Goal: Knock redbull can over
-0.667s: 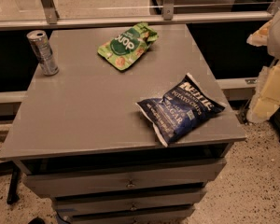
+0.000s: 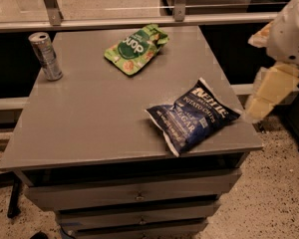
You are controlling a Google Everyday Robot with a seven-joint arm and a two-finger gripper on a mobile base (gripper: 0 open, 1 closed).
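The redbull can [image 2: 46,56], slim and silver-grey, stands upright near the far left corner of the grey table [image 2: 99,113]. My gripper [image 2: 261,101], cream coloured under a white arm [image 2: 291,29], hangs off the table's right edge. It is close to the dark blue chip bag [image 2: 192,116] and far from the can, touching nothing.
A green snack pouch [image 2: 136,49] lies at the table's back middle. The dark blue chip bag lies at the front right corner. A metal rail with posts [image 2: 139,21] runs behind the table. Drawers [image 2: 134,195] sit below the top.
The gripper has shifted slightly left, toward the table's right edge. The can and both bags have not moved.
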